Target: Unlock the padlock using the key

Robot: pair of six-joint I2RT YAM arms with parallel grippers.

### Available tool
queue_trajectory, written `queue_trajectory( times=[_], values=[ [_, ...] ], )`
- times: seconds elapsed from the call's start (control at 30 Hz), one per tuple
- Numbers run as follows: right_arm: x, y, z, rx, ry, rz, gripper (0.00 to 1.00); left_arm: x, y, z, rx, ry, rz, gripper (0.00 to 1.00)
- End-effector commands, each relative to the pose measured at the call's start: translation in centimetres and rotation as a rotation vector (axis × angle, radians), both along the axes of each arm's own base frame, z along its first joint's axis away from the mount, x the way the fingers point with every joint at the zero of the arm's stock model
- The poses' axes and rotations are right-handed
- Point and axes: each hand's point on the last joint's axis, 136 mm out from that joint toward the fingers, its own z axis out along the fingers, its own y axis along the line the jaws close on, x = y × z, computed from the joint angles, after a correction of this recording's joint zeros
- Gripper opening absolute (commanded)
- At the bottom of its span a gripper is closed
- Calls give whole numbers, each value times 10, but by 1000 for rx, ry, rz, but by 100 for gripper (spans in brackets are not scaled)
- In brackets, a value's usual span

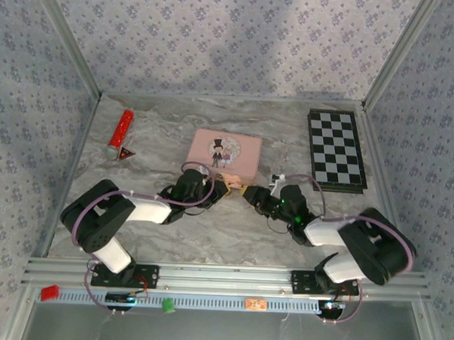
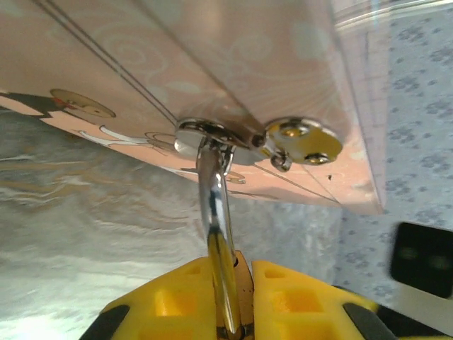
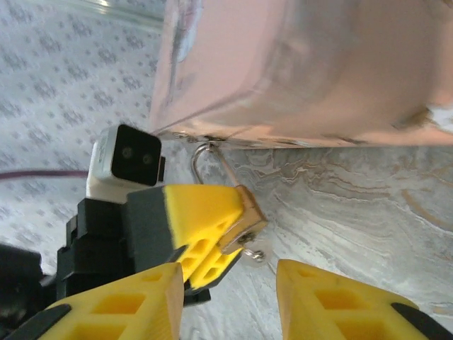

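The pink tin [image 1: 224, 151] lies in the middle of the counter [image 1: 231, 242]. The padlock [image 3: 243, 214] hangs at the tin's near edge. Its chrome shackle [image 2: 211, 191] loops up through the clasp [image 2: 212, 134] on the tin's front wall, just beside a round brass plate [image 2: 304, 138].

The left tool [image 2: 228, 301] reaches to the tin's near edge, clenched on the padlock, with its yellow fingers [image 2: 177, 301] pressed on either side of the lock. A small silvery piece [image 3: 257, 254] sticks out under the lock; whether it is the key cannot be told.

The right tool [image 3: 230, 297] sits just beside the padlock, on the tin's near right. It is released, its fingers spread with nothing between them.

A chessboard [image 1: 336, 150] lies to the right of the tin, and a red tube [image 1: 122, 130] well to its left.
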Motion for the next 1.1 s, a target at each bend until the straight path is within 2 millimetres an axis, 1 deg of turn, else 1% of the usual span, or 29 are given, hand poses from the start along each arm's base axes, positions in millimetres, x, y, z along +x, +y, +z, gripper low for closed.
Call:
queue_trajectory(
  times=[0.0,0.07,0.1,0.23,0.33,0.43,0.47,0.53,0.6,0.67,0.8,0.9,1.07],
  values=[
    [-3,-12,-12,-283,-42,8,44,11,-11,53,1,-178,-47,3],
    [0,-15,-8,-337,-45,16,45,11,-11,57,11,-194,-53,3],
    [1,-15,-10,-348,-31,27,45,12,-11,57,9,-196,-52,3],
    [0,-1,-20,-299,19,77,41,11,-14,56,-3,-197,-64,3],
    [-3,10,-30,-243,54,94,31,11,-16,55,-31,-197,-62,3],
    [-5,21,-33,-147,60,110,25,10,-20,54,-65,-188,-71,3],
    [-4,24,-35,-127,66,116,22,10,-21,53,-72,-184,-72,3],
    [-4,29,-40,-116,74,129,20,10,-23,52,-84,-176,-74,3],
    [-3,34,-42,-105,68,135,20,10,-25,53,-93,-175,-78,3],
    [-1,34,-42,-98,64,128,21,9,-24,53,-91,-176,-80,3],
    [3,23,-46,-138,76,81,28,8,-21,51,-78,-174,-75,3],
    [6,14,-43,-156,65,54,31,7,-20,49,-72,-171,-76,3],
    [8,12,-35,-168,47,51,37,7,-22,47,-79,-168,-79,3]
  ],
)
